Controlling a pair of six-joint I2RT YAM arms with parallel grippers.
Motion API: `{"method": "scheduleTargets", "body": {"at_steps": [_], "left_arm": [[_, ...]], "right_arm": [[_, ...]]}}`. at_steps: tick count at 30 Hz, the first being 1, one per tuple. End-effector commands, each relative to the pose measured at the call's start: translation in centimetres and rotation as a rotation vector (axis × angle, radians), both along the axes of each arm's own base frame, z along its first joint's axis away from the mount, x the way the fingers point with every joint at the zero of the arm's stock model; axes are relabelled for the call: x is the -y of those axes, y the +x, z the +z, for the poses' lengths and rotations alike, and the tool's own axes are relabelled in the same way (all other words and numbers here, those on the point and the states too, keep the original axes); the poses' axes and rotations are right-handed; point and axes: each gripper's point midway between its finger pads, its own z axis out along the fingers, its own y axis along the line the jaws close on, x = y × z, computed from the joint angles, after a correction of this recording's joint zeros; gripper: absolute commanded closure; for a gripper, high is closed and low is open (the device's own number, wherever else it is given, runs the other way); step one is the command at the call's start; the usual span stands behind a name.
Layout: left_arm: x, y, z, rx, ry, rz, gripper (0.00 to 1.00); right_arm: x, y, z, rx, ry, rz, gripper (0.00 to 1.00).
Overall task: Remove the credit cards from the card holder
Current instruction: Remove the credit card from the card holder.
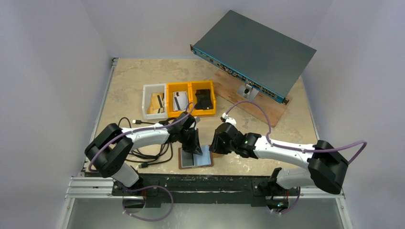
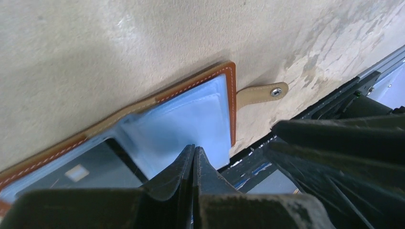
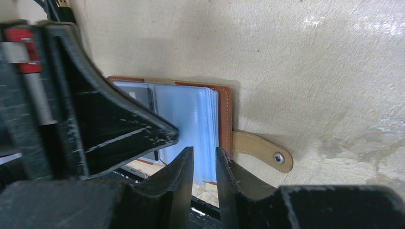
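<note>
The brown card holder [image 1: 204, 161] lies open near the table's front edge, its silvery-blue pockets [image 2: 191, 117] facing up and its tan snap strap [image 3: 260, 150] off to one side. My left gripper [image 2: 193, 149] is shut with nothing between its fingers, and its tip rests over a pocket. A dark credit card [image 2: 93, 169] shows inside the neighbouring pocket. My right gripper [image 3: 204, 151] hangs over the strap-side edge of the pockets [image 3: 191, 114], jaws a narrow gap apart with nothing visibly between them. More credit cards [image 1: 156, 102] lie in bins at the back.
A white bin [image 1: 147, 90] and two yellow bins [image 1: 191, 87] stand behind the arms, one holding a chunky black object [image 1: 204, 99]. A grey rack unit [image 1: 253, 52] leans on a wooden board at back right. Black cables [image 1: 153, 152] lie left of the holder.
</note>
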Motion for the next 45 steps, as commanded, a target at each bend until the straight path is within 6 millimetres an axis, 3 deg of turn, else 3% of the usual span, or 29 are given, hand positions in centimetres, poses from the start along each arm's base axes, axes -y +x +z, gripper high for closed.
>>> {"method": "scheduleTargets", "body": {"at_steps": [1, 6, 15, 23, 28, 34, 40, 45], "left_arm": [[2.6, 1.2, 0.6, 0.008, -0.067, 0.001, 1.0], [2.5, 1.2, -0.6, -0.013, -0.04, 0.015, 1.0], [1.9, 1.5, 0.6, 0.024, -0.023, 0.012, 1.0], [1.4, 1.6, 1.7, 0.066, -0.019, 0.013, 1.0], [-0.4, 2.0, 2.8, 0.123, 0.025, 0.039, 1.0], [-4.2, 2.3, 3.4, 0.164, 0.092, 0.099, 1.0], [-8.4, 2.2, 2.2, 0.174, 0.167, 0.182, 1.0], [-9.7, 1.4, 0.5, 0.148, 0.202, 0.197, 1.0]], "right_arm": [[0.4, 0.7, 1.3, 0.041, 0.003, -0.024, 0.76], [-1.0, 0.4, 1.0, 0.032, 0.047, 0.024, 0.76], [-4.0, -0.4, -0.4, -0.038, 0.128, 0.076, 0.81], [-3.7, -1.3, -3.6, -0.118, 0.086, 0.069, 0.88], [-3.0, -1.7, -4.4, -0.142, 0.075, 0.044, 0.88], [-2.6, -1.7, -4.6, -0.145, 0.057, 0.04, 0.89], [-2.7, -1.6, -4.4, -0.139, 0.052, 0.04, 0.89], [-2.7, -1.5, -4.2, -0.136, 0.046, 0.045, 0.89]]}}
